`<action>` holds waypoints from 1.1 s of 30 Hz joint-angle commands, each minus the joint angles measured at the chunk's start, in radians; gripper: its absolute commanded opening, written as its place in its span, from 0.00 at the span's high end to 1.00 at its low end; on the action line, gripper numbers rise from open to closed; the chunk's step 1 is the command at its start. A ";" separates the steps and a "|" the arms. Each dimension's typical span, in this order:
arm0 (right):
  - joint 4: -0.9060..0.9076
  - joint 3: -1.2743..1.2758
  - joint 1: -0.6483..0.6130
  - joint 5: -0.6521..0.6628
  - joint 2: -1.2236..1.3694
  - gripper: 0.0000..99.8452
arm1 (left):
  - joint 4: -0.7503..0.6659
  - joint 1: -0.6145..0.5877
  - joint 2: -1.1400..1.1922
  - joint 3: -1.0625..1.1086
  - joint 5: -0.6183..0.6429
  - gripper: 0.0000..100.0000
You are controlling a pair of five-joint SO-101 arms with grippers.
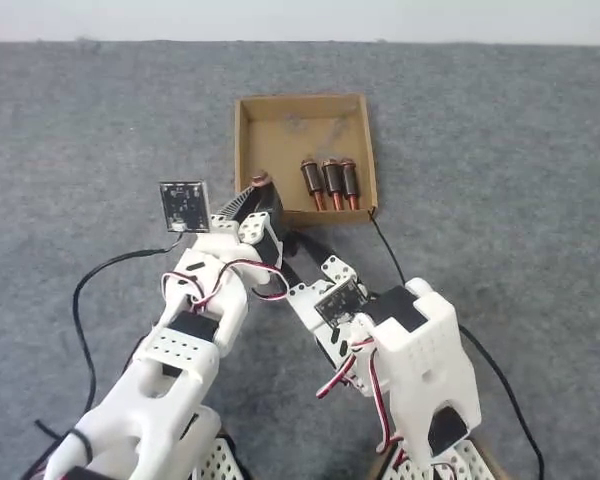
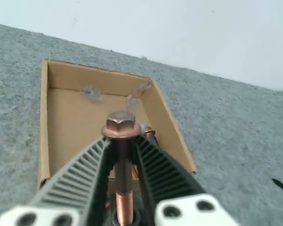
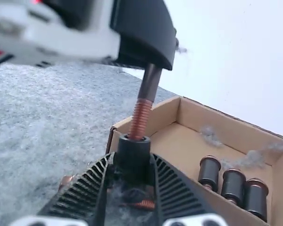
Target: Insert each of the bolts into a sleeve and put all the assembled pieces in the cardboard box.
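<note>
My left gripper [image 2: 122, 141] is shut on a copper bolt [image 2: 121, 126], which stands head up over the near edge of the cardboard box [image 2: 44, 122]. In the right wrist view the bolt's threaded end [image 3: 141, 113] enters the top of a black sleeve [image 3: 132, 155], and my right gripper [image 3: 132, 162] is shut on that sleeve. From above, the two grippers [image 1: 263, 205] [image 1: 292, 245] meet just in front of the box's [image 1: 242, 150] near wall. Three assembled pieces [image 1: 330, 182] lie side by side in the box's near right corner [image 3: 233, 186].
Grey carpet covers the table. A black cable [image 1: 80, 320] loops at the left, and another [image 1: 500, 370] runs along the right arm. A copper threaded part [image 3: 140, 204] lies on the carpet under the right gripper. The box's far half holds only bits of clear, crumpled plastic.
</note>
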 commanded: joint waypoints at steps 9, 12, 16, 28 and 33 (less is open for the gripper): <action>0.031 -0.002 0.053 -0.002 -0.077 0.99 | 0.015 0.021 -0.032 -0.002 0.006 0.99; 0.048 -0.005 0.048 -0.002 -0.079 0.99 | 0.015 0.037 -0.035 0.028 0.005 0.99; 0.051 -0.002 0.045 -0.002 -0.079 0.99 | 0.015 0.041 -0.032 0.035 -0.020 0.99; 0.050 0.000 0.051 -0.002 -0.079 0.99 | 0.014 0.048 -0.031 0.097 -0.051 0.99; 0.051 0.031 0.053 -0.002 -0.127 0.99 | 0.014 0.058 -0.031 0.125 -0.129 0.99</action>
